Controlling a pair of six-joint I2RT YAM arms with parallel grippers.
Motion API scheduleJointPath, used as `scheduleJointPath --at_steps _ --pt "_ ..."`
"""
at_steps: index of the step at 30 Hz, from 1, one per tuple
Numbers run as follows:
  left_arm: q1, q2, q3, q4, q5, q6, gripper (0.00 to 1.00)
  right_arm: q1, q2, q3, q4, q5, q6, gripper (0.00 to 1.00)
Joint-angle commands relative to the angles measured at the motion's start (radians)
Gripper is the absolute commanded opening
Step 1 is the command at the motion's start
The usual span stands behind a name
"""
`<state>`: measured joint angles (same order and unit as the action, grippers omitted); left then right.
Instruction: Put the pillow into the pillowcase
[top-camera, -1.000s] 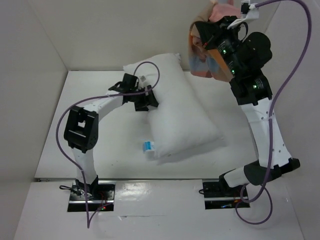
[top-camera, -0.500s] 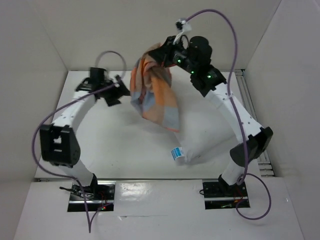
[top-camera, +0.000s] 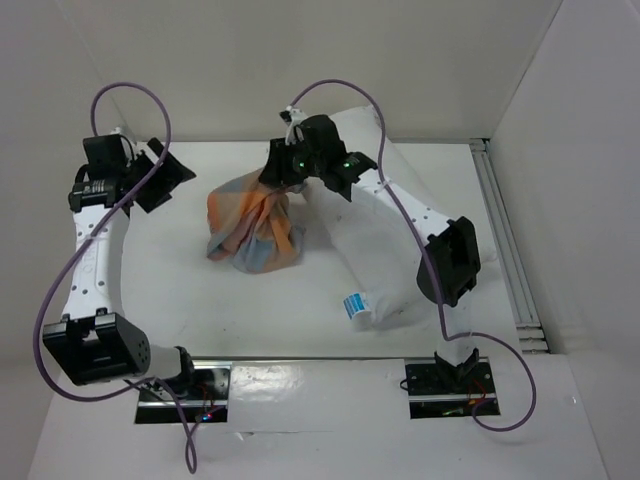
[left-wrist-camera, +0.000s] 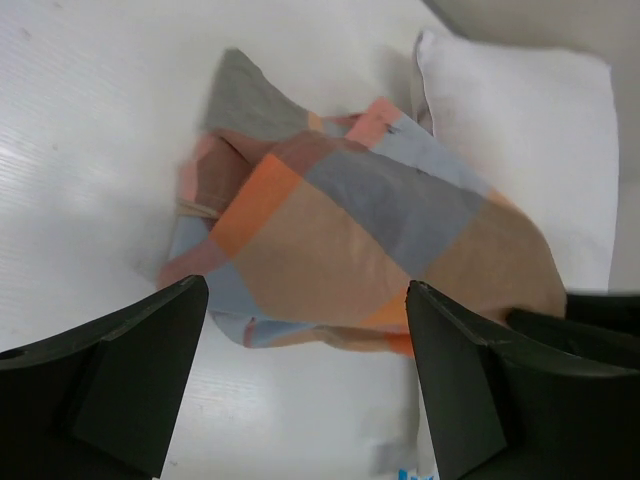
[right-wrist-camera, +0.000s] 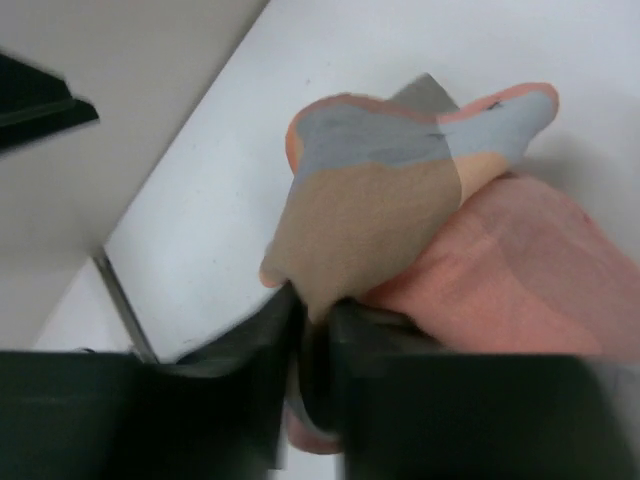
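The white table (top-camera: 180, 300) holds everything. The pillow (top-camera: 372, 268) lies right of centre, running far to near, its blue label (top-camera: 353, 306) at the near end. It is bare, so nothing is inside yet. Just left of it the pillowcase (top-camera: 255, 235) sits in a crumpled heap, probably so its opening can be found. The right gripper (top-camera: 283, 178) pinches a fold at the heap's far top, fingers nearly together. The left gripper (top-camera: 165, 175) hangs far left, spread wide and empty, likely ready to take another edge.
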<state>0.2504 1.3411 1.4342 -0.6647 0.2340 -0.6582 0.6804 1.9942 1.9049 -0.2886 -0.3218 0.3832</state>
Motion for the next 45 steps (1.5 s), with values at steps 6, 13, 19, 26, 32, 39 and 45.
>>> scheduleJointPath --at_steps 6,13,19,26,32,39,45 --pt "-0.108 0.162 -0.044 0.014 0.110 0.103 0.99 -0.091 -0.214 -0.009 -0.170 0.259 -0.130 0.99" --pt "-0.167 0.383 -0.055 0.080 0.093 0.063 0.99 -0.111 -0.296 -0.124 -0.366 0.628 -0.193 0.99" --pt "-0.215 0.521 -0.084 0.175 0.218 0.020 0.54 -0.134 -0.186 -0.256 -0.442 0.615 -0.127 0.99" --pt "-0.194 0.463 -0.069 0.143 0.202 0.028 0.00 -0.310 -0.140 -0.342 -0.421 0.696 -0.032 0.00" --pt "-0.145 0.359 -0.038 0.111 0.183 0.028 0.00 -0.415 -0.201 -0.386 -0.472 0.977 0.088 0.00" --pt "-0.094 0.291 0.014 0.099 0.183 0.028 0.00 -0.438 -0.340 -0.418 -0.527 1.292 0.138 0.00" --pt "-0.094 0.260 0.089 0.068 0.192 0.019 0.00 -0.388 -0.388 -0.383 -0.443 1.276 0.056 1.00"
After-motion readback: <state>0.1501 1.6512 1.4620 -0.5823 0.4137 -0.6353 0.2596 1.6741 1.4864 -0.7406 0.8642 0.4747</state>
